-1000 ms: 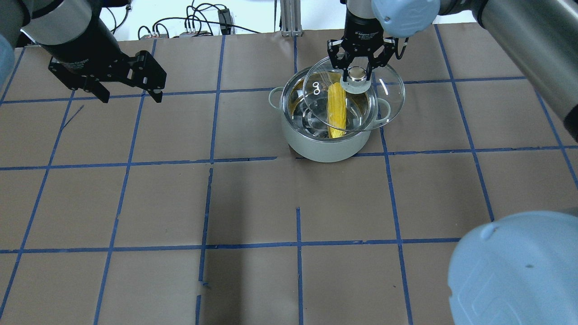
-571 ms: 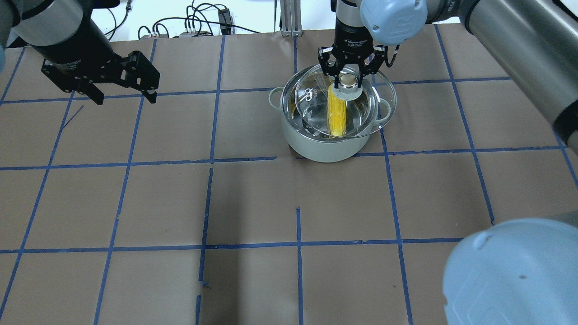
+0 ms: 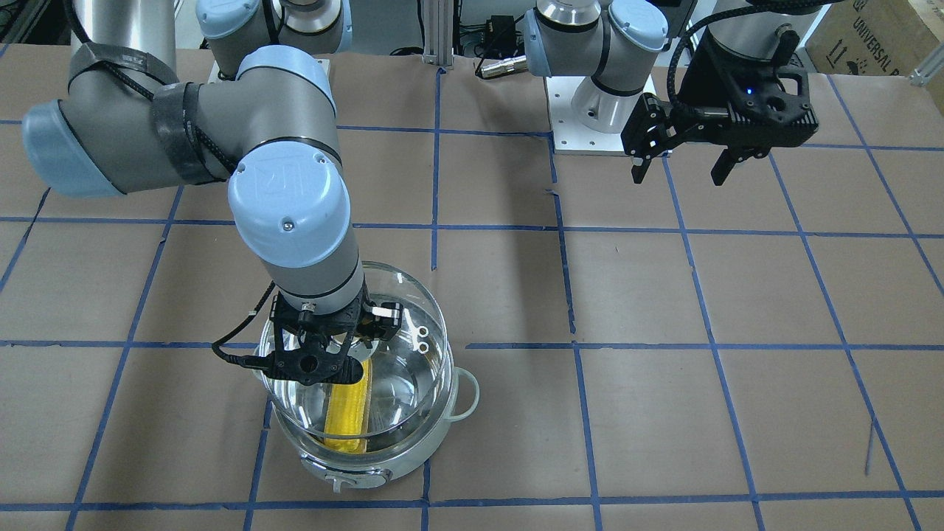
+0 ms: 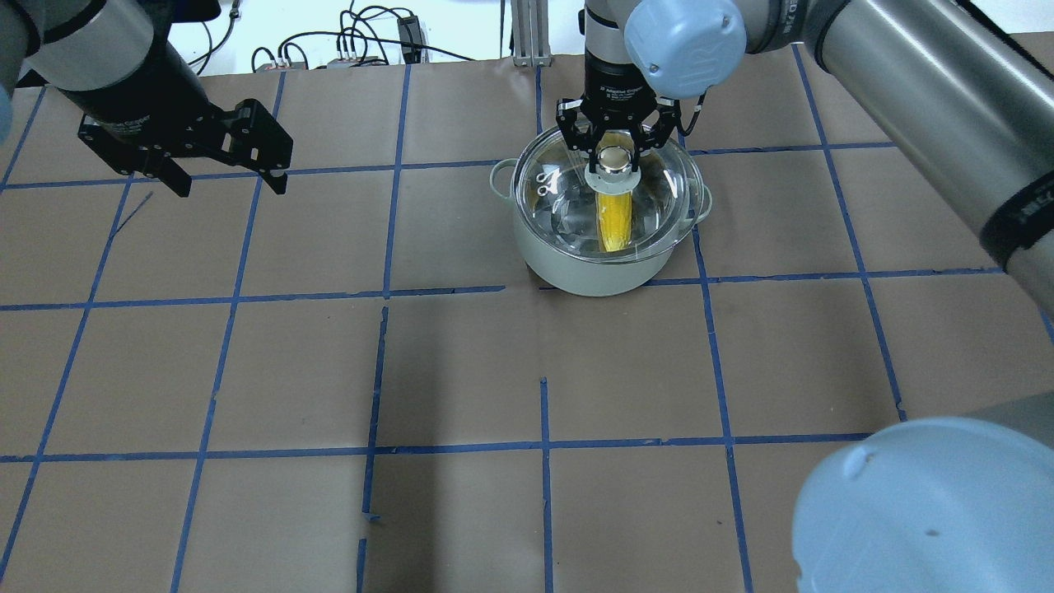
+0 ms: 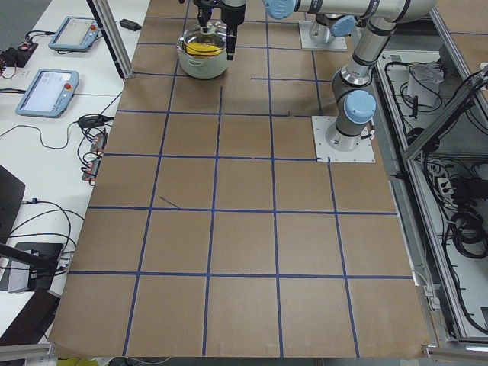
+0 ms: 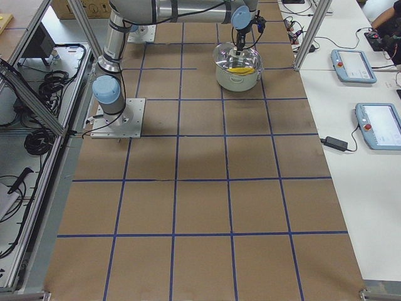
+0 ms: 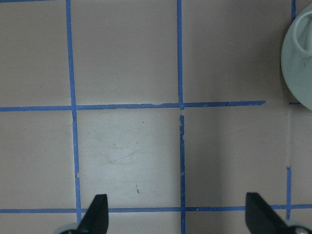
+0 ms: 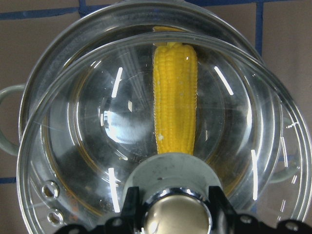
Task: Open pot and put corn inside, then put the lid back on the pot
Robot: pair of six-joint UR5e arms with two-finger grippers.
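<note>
Lid [image 4: 568,206] nearly centred over pot [image 4: 593,276], corn [image 4: 614,224] lying inside; knob [image 8: 178,217] pinched by right gripper [image 4: 613,158]. Line rim with rim, lower level, release only once seated. Left gripper [image 4: 230,185] spread, idle, well apart at the far left.

- Pot [image 4: 589,276]: we record one, round, pale mint body, shiny steel inside, a loop handle each side; upright on the bench [image 4: 461,362].
- Corn [image 4: 614,224]: one yellow ear, lying inside the pot.
- Lid [image 4: 659,198]: clear glass, metal rim; over the pot mouth, slightly off-centre, knob [image 4: 613,161] clamped in the right pincer [image 4: 613,155].
</note>
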